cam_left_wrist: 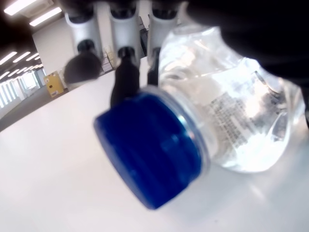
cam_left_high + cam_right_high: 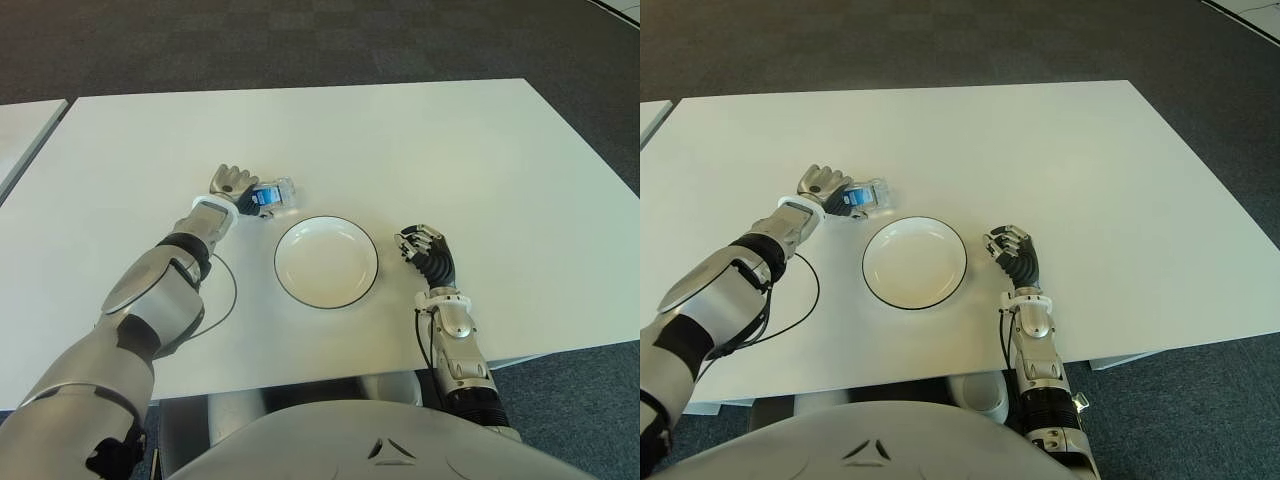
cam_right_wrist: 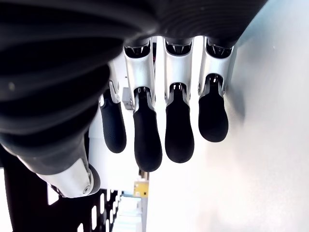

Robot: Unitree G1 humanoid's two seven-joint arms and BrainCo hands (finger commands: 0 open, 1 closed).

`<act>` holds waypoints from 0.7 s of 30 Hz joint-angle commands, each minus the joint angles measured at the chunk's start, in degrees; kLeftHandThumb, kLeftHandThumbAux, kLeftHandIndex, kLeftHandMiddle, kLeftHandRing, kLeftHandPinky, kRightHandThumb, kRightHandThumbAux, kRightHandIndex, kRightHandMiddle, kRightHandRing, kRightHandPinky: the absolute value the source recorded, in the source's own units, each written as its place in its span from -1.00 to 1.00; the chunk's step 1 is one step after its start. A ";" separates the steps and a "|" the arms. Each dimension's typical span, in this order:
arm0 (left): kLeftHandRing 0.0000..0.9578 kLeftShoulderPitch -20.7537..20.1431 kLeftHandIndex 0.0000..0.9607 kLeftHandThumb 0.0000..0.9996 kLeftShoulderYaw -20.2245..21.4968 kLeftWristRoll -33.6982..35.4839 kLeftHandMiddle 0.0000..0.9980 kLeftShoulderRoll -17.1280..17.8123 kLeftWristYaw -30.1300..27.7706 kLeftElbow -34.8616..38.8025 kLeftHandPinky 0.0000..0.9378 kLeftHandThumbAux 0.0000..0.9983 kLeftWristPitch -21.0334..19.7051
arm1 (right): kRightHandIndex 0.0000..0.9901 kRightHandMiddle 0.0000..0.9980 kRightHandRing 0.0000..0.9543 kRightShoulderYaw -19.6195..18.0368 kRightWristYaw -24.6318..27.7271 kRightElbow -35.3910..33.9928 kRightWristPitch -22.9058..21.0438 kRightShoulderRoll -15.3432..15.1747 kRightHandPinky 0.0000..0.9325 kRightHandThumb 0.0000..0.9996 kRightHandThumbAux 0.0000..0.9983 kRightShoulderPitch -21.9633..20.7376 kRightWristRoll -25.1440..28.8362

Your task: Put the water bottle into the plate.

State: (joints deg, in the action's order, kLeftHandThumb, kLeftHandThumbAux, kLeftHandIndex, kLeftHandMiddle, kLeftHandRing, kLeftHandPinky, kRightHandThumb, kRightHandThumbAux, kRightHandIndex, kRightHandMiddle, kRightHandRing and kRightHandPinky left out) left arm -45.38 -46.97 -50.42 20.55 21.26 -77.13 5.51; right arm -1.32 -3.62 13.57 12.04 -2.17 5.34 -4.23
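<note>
I see a wide white table [image 2: 420, 140] that fills most of my view, standing on dark grey carpet [image 2: 300, 40], and at the far left the corner of a second white table [image 2: 25, 125] shows across a narrow gap. My left arm [image 2: 150, 300] reaches forward from the near left corner, elbow bent, with a thin black cable [image 2: 228, 290] looping off the forearm onto the tabletop. The left hand [image 2: 232, 188] sits at the end of it, back upward, and its fingers [image 1: 123, 72] are curled over the water bottle [image 2: 273, 195], so I read it as gripping the bottle. The bottle lies on its side just right of that hand's palm, clear and crumpled, with its blue cap [image 1: 149, 150] pointing back toward the wrist camera; in the left wrist view its underside is on or just over the white surface, which of the two I cannot tell. Right of the hand and a little nearer to me is the plate [image 2: 300, 290], white with a thin dark rim, close to the bottle but apart from it. Farther right, beside the plate's right edge, is my right hand [image 2: 425, 250], palm facing the plate, with its dark fingertips [image 3: 179, 133] loosely bent and closed on nothing.
</note>
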 commanded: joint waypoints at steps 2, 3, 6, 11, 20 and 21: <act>0.73 6.10 -0.15 0.71 1.17 0.95 0.17 -1.66 -3.88 -2.05 0.81 0.33 1.92 | -0.12 0.30 0.37 -0.25 0.14 1.37 -1.90 0.16 0.43 0.41 0.46 0.71 0.48; 0.74 6.11 -0.14 0.71 1.40 1.09 0.17 -1.72 -3.91 -2.04 0.81 0.33 1.86 | -0.12 0.30 0.37 -0.27 0.15 1.39 -1.89 0.16 0.43 0.41 0.46 0.69 0.51; 0.76 6.42 -0.14 0.71 2.22 1.81 0.17 -1.66 -3.52 -2.00 0.83 0.33 2.05 | -0.12 0.30 0.37 -0.27 0.19 1.36 -1.79 0.15 0.44 0.41 0.46 0.67 0.53; 0.78 6.84 -0.14 0.71 4.23 3.29 0.16 -1.64 -2.81 -1.83 0.85 0.33 2.55 | -0.12 0.30 0.37 -0.27 0.17 1.55 -1.55 0.01 0.43 0.41 0.46 0.54 0.36; 0.79 4.23 -0.16 0.70 10.37 8.35 0.12 -0.36 -4.07 -0.54 0.84 0.34 4.61 | -0.12 0.29 0.37 -0.31 -0.16 1.67 -1.37 -0.03 0.43 0.41 0.46 0.43 0.13; 0.78 3.36 -0.16 0.70 11.23 9.04 0.12 -0.19 -4.70 -0.36 0.82 0.34 4.45 | -0.12 0.29 0.37 -0.32 -0.19 1.66 -1.35 -0.01 0.44 0.41 0.46 0.44 0.15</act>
State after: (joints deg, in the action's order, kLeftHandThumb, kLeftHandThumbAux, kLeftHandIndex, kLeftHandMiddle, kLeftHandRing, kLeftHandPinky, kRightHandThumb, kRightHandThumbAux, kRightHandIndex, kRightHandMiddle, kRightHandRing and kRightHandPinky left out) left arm -43.59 -37.08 -42.75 20.75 20.06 -76.73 9.59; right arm -1.44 -3.66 13.64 12.05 -2.31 5.15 -4.21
